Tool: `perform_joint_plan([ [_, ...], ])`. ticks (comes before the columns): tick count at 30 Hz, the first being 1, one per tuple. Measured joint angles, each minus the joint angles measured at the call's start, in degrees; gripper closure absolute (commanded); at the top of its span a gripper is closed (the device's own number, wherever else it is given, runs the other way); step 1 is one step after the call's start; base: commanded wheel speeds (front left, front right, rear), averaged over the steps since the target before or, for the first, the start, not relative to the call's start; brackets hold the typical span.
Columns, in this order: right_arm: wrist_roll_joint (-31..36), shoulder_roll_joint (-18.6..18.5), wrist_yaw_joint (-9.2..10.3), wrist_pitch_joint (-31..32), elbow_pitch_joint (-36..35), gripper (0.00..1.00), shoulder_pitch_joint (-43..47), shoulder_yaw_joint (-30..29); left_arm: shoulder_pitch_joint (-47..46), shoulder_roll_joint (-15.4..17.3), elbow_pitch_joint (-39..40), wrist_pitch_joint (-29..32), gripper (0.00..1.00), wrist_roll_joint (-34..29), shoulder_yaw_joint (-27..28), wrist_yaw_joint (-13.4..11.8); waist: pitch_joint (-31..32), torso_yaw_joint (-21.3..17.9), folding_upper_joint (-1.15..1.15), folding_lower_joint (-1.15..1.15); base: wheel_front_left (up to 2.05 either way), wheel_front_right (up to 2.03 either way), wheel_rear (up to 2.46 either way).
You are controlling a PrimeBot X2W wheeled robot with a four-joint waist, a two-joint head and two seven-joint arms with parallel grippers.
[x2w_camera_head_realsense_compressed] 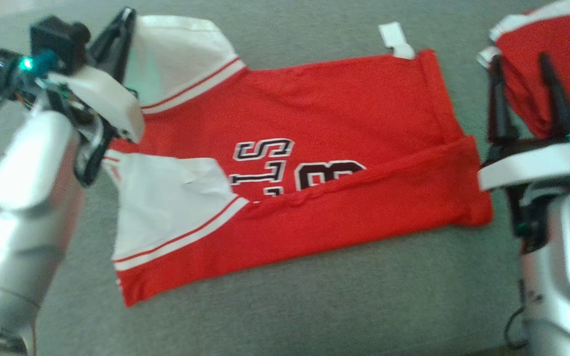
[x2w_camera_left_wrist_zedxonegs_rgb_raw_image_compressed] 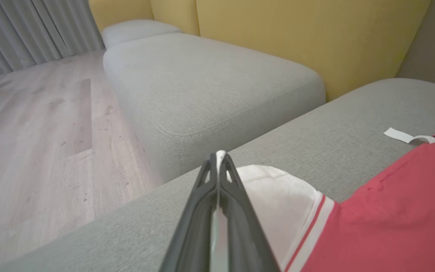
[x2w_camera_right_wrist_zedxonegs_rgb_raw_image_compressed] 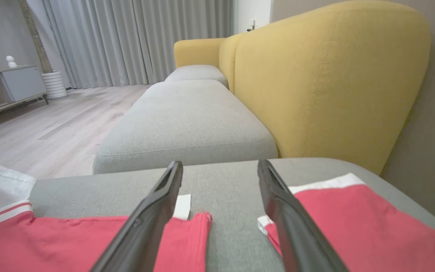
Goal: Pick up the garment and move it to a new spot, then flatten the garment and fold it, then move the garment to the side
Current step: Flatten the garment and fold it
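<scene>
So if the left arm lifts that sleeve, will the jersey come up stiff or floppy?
Probably floppy: the jersey lies folded over itself on the cushion, so it should drape. Likely light: thin cloth. The sleeve pinched in the left fingers may stretch before the body follows.

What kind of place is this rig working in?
Likely a living room, home or staged: a grey-seated sofa with a yellow backrest, a pale wood-plank floor and floor-length grey curtains. The red jersey lies on the sofa seat.
</scene>
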State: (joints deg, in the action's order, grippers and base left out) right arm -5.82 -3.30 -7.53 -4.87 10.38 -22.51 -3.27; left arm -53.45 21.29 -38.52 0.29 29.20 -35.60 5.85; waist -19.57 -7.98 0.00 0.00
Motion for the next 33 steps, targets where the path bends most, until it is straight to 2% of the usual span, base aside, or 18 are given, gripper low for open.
perform_joint_plan([
  [4, -0.5, -4.0, 0.00, 4.6, -1.6, 0.00, -1.8, -2.1, 4.2, -0.2, 7.5, -1.3, 1.00, 0.0, -0.1, -2.6, 1.1, 3.5, 0.00, 0.00, 0.00, 0.00, 0.00],
  [8, -1.7, -7.5, 0.00, 8.4, -1.5, 0.00, -2.7, -1.4, 8.9, -0.1, 14.2, -1.6, 1.00, 0.0, -0.6, -5.4, 1.9, 6.1, 0.00, 0.00, 0.00, 0.00, 0.00],
  [14, -2.8, -9.6, 0.00, 14.1, 4.8, 0.00, -4.6, 1.2, 14.9, -0.1, 21.1, -1.4, 1.00, 0.8, -1.3, -8.2, 2.3, 8.4, 0.00, 0.00, 0.00, 0.00, 0.00],
  [19, -3.2, -10.9, 0.00, 18.0, 14.6, 0.00, -8.5, 1.7, 15.6, -0.2, 24.2, -0.3, 1.00, 1.1, -1.9, -8.9, 1.3, 9.4, 0.00, 0.00, 0.00, 0.00, 0.00],
  [24, -3.2, -12.0, 0.00, 19.1, 23.3, 0.00, -13.5, 1.7, 15.5, -0.5, 25.7, 0.3, 1.00, 1.1, -3.0, -8.9, -0.5, 10.5, 0.00, 0.00, 0.00, 0.00, 0.00],
  [28, -3.6, -12.1, 0.00, 19.1, 27.6, 0.00, -16.6, 2.3, 14.8, -0.9, 25.9, 0.7, 1.00, 1.1, -3.2, -8.9, -1.8, 11.1, 0.00, 0.01, 0.00, 0.00, 0.00],
  [33, -2.5, -14.1, 0.00, 19.0, 33.4, 0.00, -20.4, 5.1, 13.4, -1.4, 26.0, 0.7, 1.00, 1.0, -3.3, -8.9, -3.6, 12.1, 0.00, 0.01, 0.00, 0.00, 0.00],
])
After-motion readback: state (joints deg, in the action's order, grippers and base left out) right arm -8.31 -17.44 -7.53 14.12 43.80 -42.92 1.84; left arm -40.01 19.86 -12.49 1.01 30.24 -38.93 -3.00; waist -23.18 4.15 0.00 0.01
